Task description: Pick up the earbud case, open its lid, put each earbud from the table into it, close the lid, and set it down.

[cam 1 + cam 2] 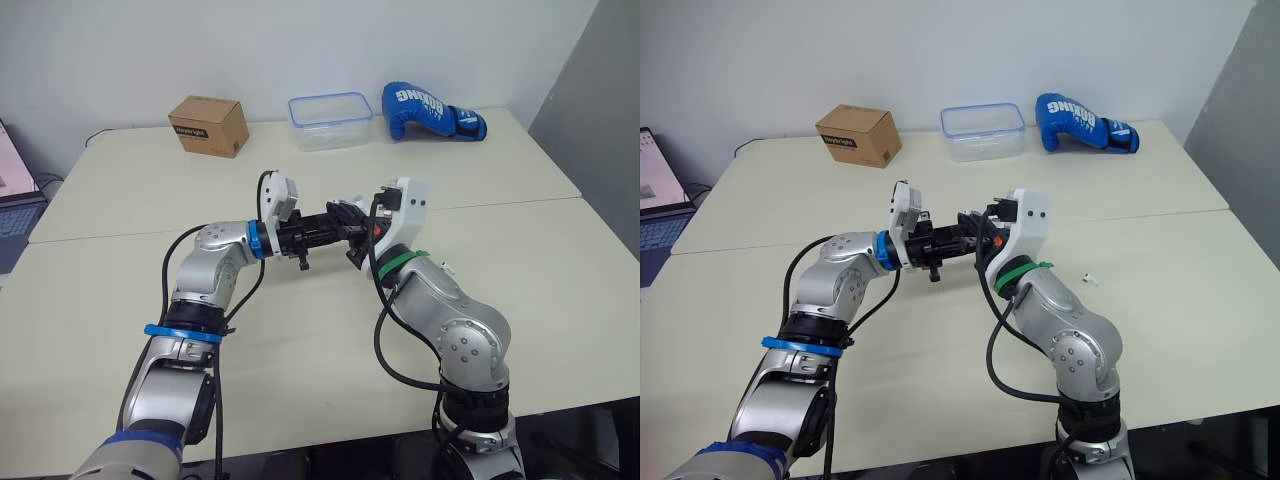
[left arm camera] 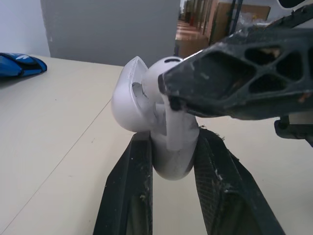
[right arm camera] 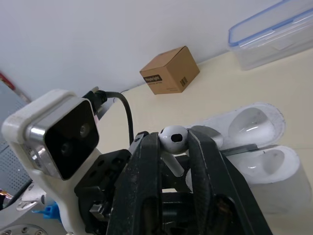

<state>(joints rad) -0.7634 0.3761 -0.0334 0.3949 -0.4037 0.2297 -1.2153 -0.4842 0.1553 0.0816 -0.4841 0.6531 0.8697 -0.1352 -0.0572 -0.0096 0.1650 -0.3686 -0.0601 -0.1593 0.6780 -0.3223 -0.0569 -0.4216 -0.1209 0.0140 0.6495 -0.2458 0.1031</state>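
Note:
Above the middle of the table my two grippers meet. My left gripper (image 2: 171,142) is shut on the white earbud case (image 2: 168,156), held by its lower body with the lid (image 3: 254,122) swung open. My right gripper (image 3: 173,136) is shut on one white earbud (image 3: 173,139), with the bud's head between the fingertips and its stem pointing down at the open case (image 3: 274,171). A second small white earbud (image 1: 1089,278) lies on the table to the right of my right arm.
Along the far edge stand a brown cardboard box (image 1: 208,125), a clear plastic container with a blue rim (image 1: 331,120) and a blue boxing glove (image 1: 430,110). A laptop (image 1: 15,205) shows at the left edge. A seam (image 1: 520,203) crosses the table.

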